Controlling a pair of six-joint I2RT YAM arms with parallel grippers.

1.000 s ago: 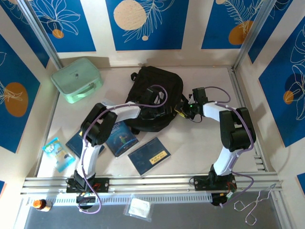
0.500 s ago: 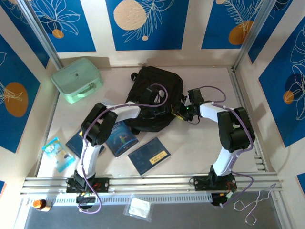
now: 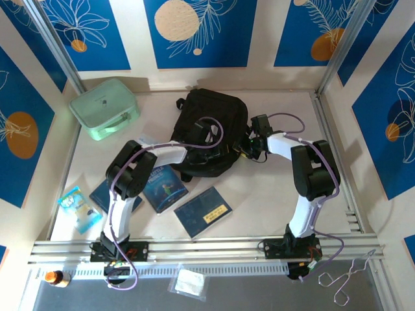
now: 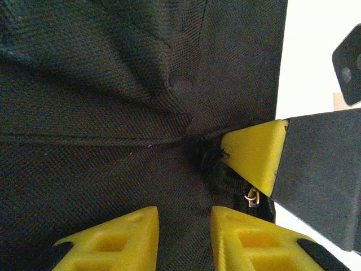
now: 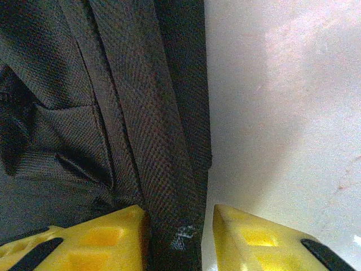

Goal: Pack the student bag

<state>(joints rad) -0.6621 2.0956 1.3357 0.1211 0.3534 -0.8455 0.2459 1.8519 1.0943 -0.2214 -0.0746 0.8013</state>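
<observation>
Straddling student bag [image 3: 214,110], right fingers [image 5: 96,237] (left fingers [image 4: 113,243] too)

**Blue, Black and Mint**

We see a black twill-weave fabric backpack [image 3: 211,123] and a mint-green hard case [image 3: 104,108]. A dark blue flat book [image 3: 194,217] carries a yellow label. The blue wall panels [image 3: 198,32] show white leaf outlines with cream and orange discs. The fingers [image 4: 113,240] of the left gripper [image 4: 185,217] are yellow.

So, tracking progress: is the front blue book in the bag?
Out: the blue book lies on the table, apart from the student bag.
</observation>
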